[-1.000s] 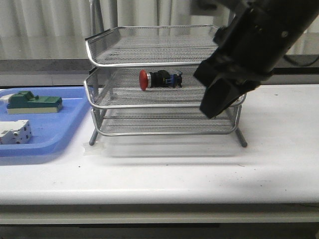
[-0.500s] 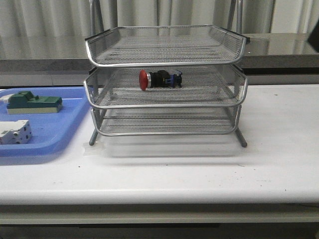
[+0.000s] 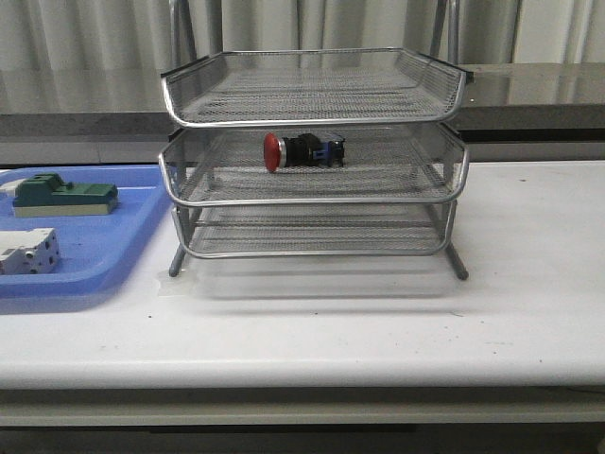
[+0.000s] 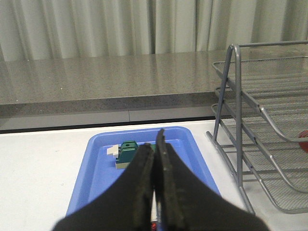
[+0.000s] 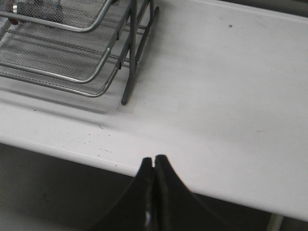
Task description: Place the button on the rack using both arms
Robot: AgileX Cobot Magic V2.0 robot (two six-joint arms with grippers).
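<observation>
The button (image 3: 302, 150), red head to the left, lies on its side on the middle tier of the silver mesh rack (image 3: 312, 113) at the table's centre. Neither arm shows in the front view. In the left wrist view my left gripper (image 4: 155, 144) is shut and empty above the blue tray (image 4: 101, 168), with the rack (image 4: 260, 125) off to one side and a sliver of the button's red head (image 4: 304, 141) at the frame edge. In the right wrist view my right gripper (image 5: 154, 161) is shut and empty above the table's front edge, apart from the rack (image 5: 72, 43).
The blue tray (image 3: 104, 251) at the left holds a green-and-beige block (image 3: 64, 196) and a white breaker-like block (image 3: 28, 251). The green block also shows in the left wrist view (image 4: 126, 153). Bare white table (image 3: 529, 246) lies right of the rack.
The right arm, in front of the rack's right side earlier, has withdrawn out of the front view. The button and rack have not moved.
</observation>
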